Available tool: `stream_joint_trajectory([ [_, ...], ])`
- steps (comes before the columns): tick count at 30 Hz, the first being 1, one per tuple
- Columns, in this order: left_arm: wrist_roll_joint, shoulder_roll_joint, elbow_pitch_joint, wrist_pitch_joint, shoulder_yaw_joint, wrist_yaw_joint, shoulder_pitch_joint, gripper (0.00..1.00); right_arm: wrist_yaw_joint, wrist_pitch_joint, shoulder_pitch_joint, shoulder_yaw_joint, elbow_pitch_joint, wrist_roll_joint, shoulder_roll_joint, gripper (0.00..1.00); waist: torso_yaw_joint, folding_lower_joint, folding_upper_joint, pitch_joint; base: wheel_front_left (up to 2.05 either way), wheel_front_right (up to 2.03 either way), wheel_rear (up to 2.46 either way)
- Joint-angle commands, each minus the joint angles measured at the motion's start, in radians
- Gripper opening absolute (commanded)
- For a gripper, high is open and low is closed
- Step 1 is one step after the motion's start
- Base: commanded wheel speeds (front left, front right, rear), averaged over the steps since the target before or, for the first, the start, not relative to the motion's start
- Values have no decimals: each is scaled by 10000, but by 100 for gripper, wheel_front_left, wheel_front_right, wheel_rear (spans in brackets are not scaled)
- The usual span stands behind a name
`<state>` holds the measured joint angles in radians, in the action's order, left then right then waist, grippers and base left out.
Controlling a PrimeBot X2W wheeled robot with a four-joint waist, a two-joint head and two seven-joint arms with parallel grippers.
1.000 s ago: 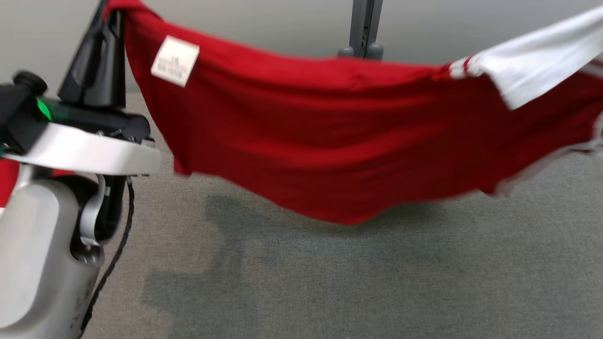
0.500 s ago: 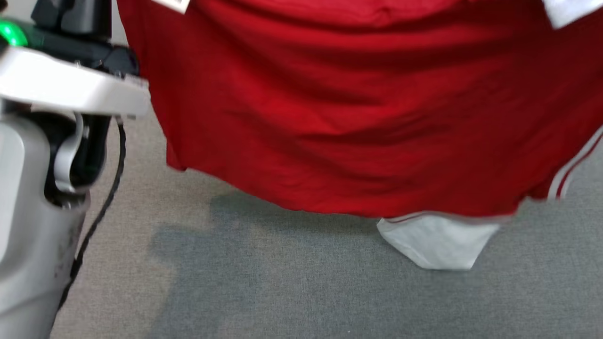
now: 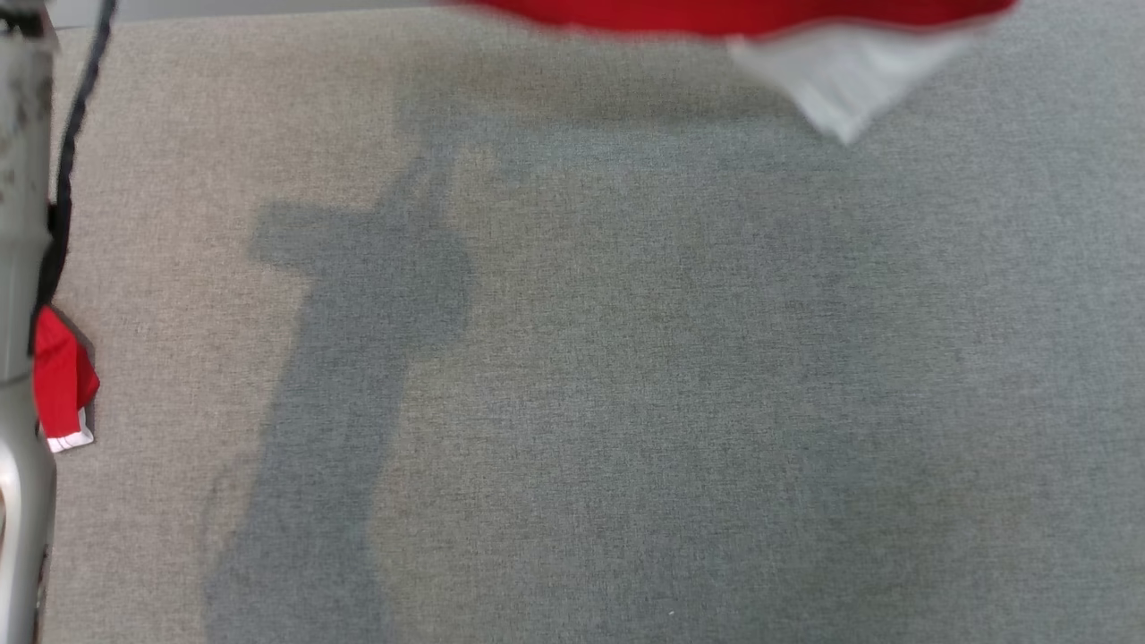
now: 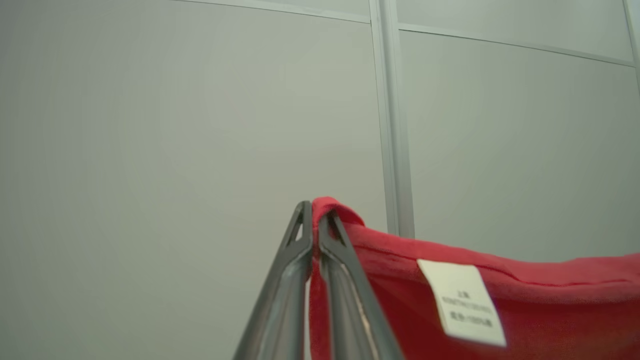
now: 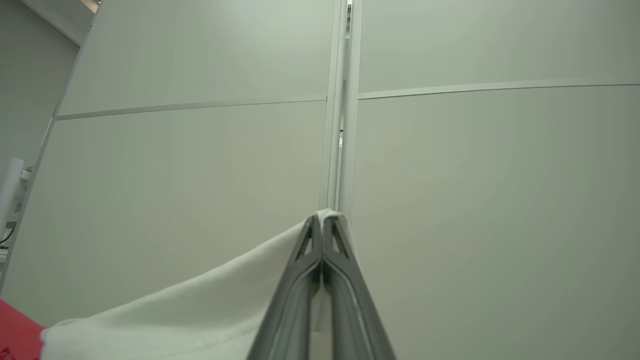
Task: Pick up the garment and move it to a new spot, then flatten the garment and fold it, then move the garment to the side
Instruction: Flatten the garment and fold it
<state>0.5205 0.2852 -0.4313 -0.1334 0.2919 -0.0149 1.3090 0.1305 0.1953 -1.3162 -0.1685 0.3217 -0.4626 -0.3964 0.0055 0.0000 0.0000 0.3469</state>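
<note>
The garment [image 3: 742,16] is red with white parts; its lower hem and a white corner [image 3: 841,85] hang along the top edge of the head view, above the grey surface. In the left wrist view my left gripper [image 4: 315,212] is shut on a red edge of the garment [image 4: 550,300], beside a white label [image 4: 462,302]. My right gripper [image 5: 322,220] is shut on a white part of the garment [image 5: 200,310] in the right wrist view. Both grippers point up toward pale wall panels. Another red and white cloth lies at the far left.
A grey fabric surface [image 3: 626,376] spreads below, crossed by a dark shadow. My pale left arm [image 3: 18,224] with its black cable runs down the left edge. Pale wall panels with a vertical seam [image 5: 342,100] stand ahead of the grippers.
The head view has tilted down, so the garment has slid from filling the upper half to a strip at the top edge. The left arm now sits at the far left edge.
</note>
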Motion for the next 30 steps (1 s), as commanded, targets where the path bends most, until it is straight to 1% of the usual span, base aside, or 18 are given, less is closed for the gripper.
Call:
stream_joint_trajectory([
  [1,9,-61,-426,-107,-42,-68,261,0,5,129,-197,-185,407,-101,55,0,10,0,0,22,0,0,0],
  [4,287,-342,-1848,-138,-58,-242,506,0,3,309,-601,-652,1758,-296,279,0,41,0,0,138,0,0,0],
  [5,544,-482,-2309,-117,-171,-314,477,0,5,374,-650,-816,2153,-321,353,0,39,0,0,183,0,0,0],
  [8,962,-748,-3609,-12,-279,-496,181,0,5,488,-312,-1218,3376,-561,625,0,66,0,0,304,0,0,0],
  [14,1616,-1259,-5966,183,-413,-742,-890,0,3,519,952,-1739,5675,-1464,1265,0,111,0,0,630,0,0,0],
  [17,1844,-1441,-6880,69,-431,-893,-1564,0,5,467,1783,-2061,6495,-1959,1601,0,136,0,0,658,0,0,0],
  [21,2042,-1632,-7748,-242,-434,-1033,-2419,0,3,525,2812,-2308,7109,-2692,1845,0,121,0,0,659,0,0,0],
  [24,2129,-1693,-8029,-544,-387,-1093,-3038,0,3,614,3553,-2442,7166,-3215,1892,0,99,0,0,561,0,0,0],
  [27,2218,-1749,-8111,-871,-338,-1148,-3729,0,3,655,4564,-2701,6858,-3645,1861,0,82,0,0,316,0,0,0],
  [30,2203,-1719,-7887,-1150,-219,-1165,-4439,0,3,711,5774,-2830,6219,-4091,1710,0,67,0,0,-47,0,0,0],
])
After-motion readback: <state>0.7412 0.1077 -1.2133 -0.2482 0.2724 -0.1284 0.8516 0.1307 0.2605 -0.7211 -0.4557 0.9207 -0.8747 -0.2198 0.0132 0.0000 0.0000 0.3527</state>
